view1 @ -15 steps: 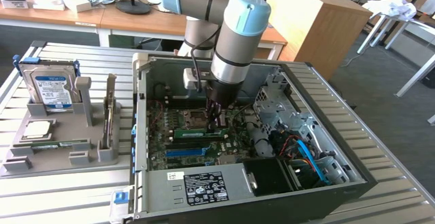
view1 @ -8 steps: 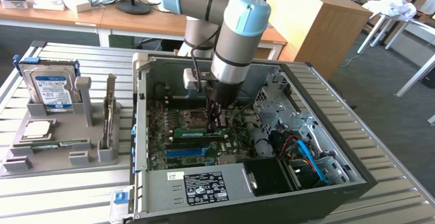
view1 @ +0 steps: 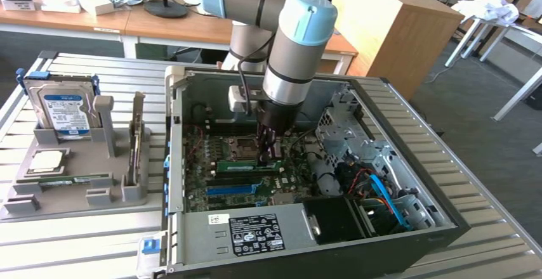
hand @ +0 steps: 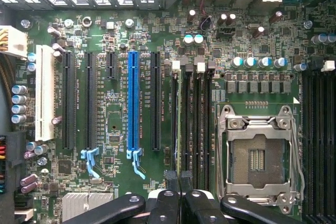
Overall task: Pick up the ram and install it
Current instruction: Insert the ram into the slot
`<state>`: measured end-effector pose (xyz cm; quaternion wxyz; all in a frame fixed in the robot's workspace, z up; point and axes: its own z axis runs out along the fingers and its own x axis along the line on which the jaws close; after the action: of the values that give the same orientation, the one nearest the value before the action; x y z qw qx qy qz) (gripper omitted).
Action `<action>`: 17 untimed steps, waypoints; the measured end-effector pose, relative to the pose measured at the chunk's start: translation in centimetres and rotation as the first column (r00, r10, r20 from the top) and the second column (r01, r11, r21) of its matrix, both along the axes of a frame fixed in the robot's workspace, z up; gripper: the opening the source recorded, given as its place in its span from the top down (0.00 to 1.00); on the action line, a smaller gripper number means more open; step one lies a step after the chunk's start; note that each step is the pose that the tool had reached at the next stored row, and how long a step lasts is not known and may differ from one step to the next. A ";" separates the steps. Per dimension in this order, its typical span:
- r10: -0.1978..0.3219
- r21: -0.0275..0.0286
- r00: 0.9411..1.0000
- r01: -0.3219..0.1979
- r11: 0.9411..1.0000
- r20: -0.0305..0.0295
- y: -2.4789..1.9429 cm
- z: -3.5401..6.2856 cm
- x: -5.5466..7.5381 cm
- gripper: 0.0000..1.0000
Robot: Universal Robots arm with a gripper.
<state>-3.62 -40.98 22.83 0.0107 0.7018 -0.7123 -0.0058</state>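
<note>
You look to be seating it: your fingers [hand: 169,199] grip the ram [view1: 243,163] edge-up in the slot [hand: 178,108] just beside the CPU socket [hand: 257,156], calling for a straight, even press.

An open computer case [view1: 356,257] sits on the slatted counter [view1: 85,241] beside a grey holder [view1: 68,198] carrying a blue-labelled hard drive [view1: 63,111] and a silver processor chip [view1: 47,160].
</note>
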 end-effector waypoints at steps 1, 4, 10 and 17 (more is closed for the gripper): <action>0.002 0.000 1.000 -0.002 1.000 0.000 0.00 0.00 0.0 0.88; 0.006 0.000 1.000 -0.006 1.000 0.000 0.00 0.00 0.0 0.88; 0.014 0.000 1.000 -0.014 1.000 0.000 0.00 0.00 0.0 0.88; 0.021 0.000 1.000 -0.021 1.000 0.000 0.00 0.00 0.0 0.88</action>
<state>-3.61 -40.98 22.83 0.0107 0.7093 -0.7048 -0.0056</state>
